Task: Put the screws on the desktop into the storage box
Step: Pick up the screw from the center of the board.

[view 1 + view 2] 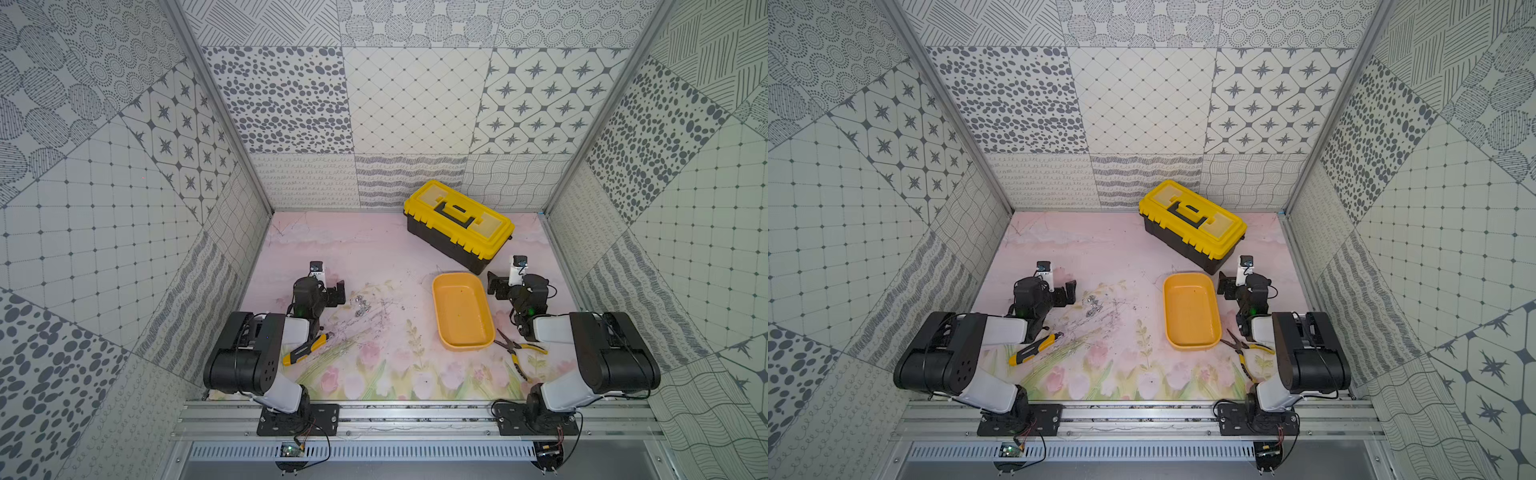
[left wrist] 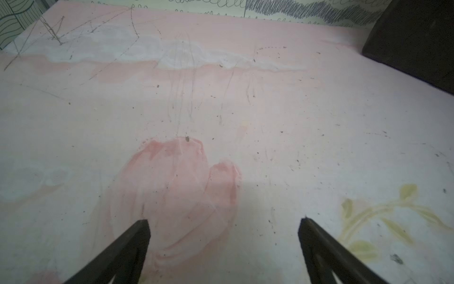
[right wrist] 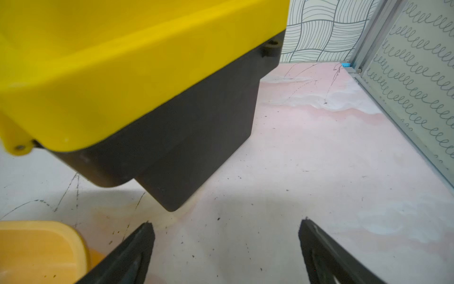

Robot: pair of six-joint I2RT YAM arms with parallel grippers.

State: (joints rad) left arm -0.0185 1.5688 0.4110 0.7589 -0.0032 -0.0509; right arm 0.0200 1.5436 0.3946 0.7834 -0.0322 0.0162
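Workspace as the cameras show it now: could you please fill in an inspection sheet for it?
Surface: desktop, pale pink with printed tulips, scuffed with dark scratches and specks.
Job's things: screws in a small cluster on the desktop, left of the storage box; no screws seen inside it.
Clutter: closed toolbox behind the storage box; pliers by its near right corner; yellow and black hand tool partly under the left arm.
Grippers: left gripper open, empty, over bare desktop; right gripper open, empty, facing the toolbox.
Cables: thin black cables loop at the arm bases, off the desktop.
Surroundings: patterned wall panels on three sides; metal rail in front.
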